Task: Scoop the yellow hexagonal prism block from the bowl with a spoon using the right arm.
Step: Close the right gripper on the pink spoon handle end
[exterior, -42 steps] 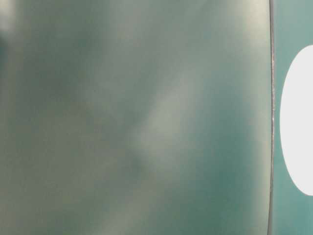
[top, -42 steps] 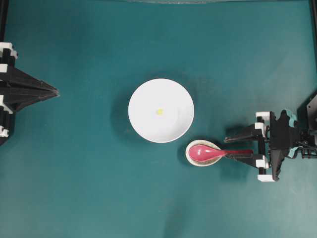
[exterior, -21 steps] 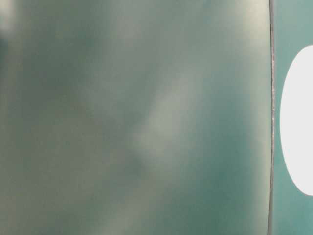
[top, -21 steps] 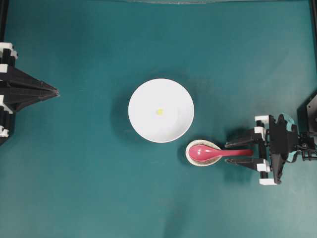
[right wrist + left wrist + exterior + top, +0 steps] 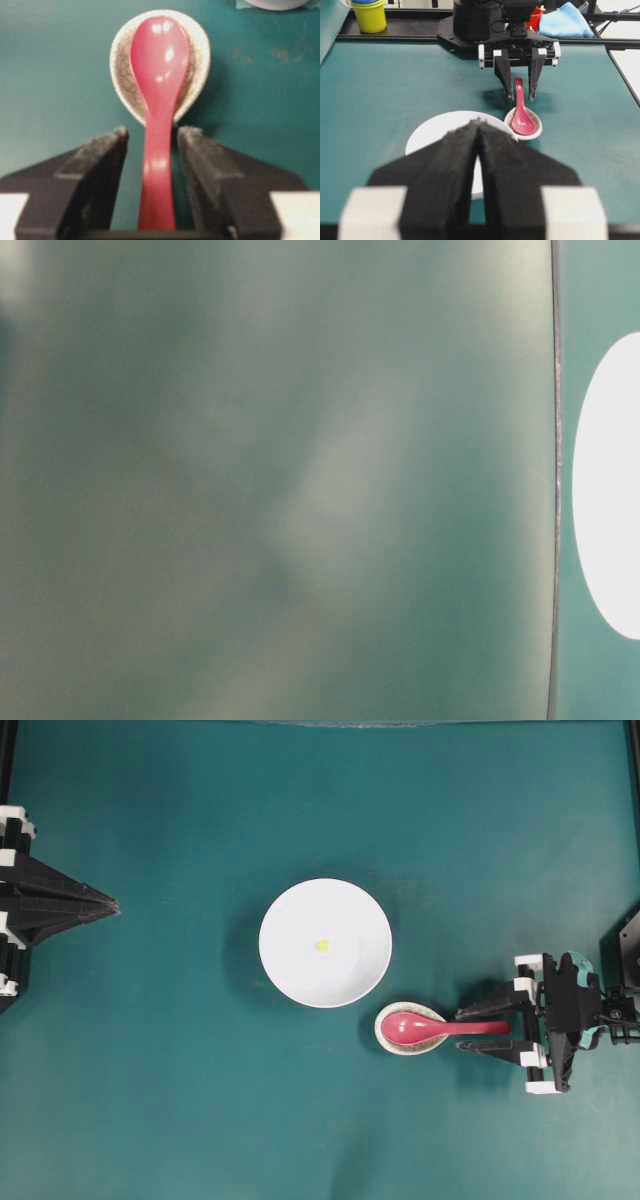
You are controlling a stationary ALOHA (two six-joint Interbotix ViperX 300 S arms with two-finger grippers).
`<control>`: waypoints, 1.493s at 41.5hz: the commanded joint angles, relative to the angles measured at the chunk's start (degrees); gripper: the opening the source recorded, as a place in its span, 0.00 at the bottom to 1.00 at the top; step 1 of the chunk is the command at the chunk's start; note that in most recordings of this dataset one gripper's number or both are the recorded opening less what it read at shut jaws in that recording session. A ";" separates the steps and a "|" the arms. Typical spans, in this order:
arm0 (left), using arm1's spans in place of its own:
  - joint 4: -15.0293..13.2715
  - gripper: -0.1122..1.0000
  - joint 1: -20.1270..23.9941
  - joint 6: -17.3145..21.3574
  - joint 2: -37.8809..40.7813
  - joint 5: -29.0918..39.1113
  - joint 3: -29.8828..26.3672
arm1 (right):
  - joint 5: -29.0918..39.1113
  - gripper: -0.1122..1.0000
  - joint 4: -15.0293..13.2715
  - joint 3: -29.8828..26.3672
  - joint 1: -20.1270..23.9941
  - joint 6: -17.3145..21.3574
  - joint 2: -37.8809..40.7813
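The yellow hexagonal prism block [image 5: 322,946] lies near the middle of the white bowl [image 5: 290,965], which the left wrist view also shows as the bowl [image 5: 432,132]. The pink-red spoon [image 5: 420,1026] rests with its scoop in a small speckled dish [image 5: 384,1040], handle pointing right. My right gripper [image 5: 461,1029] is open and straddles the handle. Close up, the spoon [image 5: 159,65] runs between the fingers of the right gripper [image 5: 154,132] with a gap on each side. My left gripper [image 5: 112,905] is shut at the far left, and its fingers [image 5: 465,165] hide the block only in the left wrist view.
A yellow cup [image 5: 368,14] and a blue cloth [image 5: 565,20] sit beyond the table's far rail behind the right arm. The table-level view is a grey-green blur with only a white curve of the bowl [image 5: 610,490] at its right edge.
My right gripper has shifted slightly toward the bottom of the overhead view, so the spoon handle now lies centred between its fingers. Spoon, bowl, block and left arm have not moved.
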 commanded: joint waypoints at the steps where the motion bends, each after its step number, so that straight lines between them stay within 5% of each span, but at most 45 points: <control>1: 0.09 0.12 0.09 -0.18 0.26 -0.35 -1.67 | -0.26 0.56 -0.09 -0.09 0.26 -0.26 -0.53; 18: 0.09 0.12 0.09 -0.18 0.26 -0.35 -1.76 | -0.26 0.47 0.00 -0.18 0.18 -0.44 -0.44; 62: 0.09 0.12 0.09 -0.18 0.26 -0.18 -1.67 | 1.05 0.47 0.00 -0.79 -0.88 -0.70 -0.26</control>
